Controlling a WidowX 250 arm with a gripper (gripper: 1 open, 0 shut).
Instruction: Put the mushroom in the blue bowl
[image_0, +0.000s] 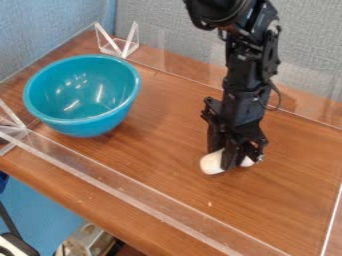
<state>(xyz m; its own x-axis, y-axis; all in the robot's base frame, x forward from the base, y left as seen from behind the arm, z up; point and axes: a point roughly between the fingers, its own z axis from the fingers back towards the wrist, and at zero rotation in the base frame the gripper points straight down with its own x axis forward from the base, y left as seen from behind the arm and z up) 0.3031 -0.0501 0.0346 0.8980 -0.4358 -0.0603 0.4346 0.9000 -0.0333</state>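
While the glossy teal-blue bowl sits over on the left, the toy mushroom, its pale cream, rounded stem poking out, is down on the brown wooden tabletop to the right, pinched in the black gripper.

Wooden table, blue bowl, white mushroom
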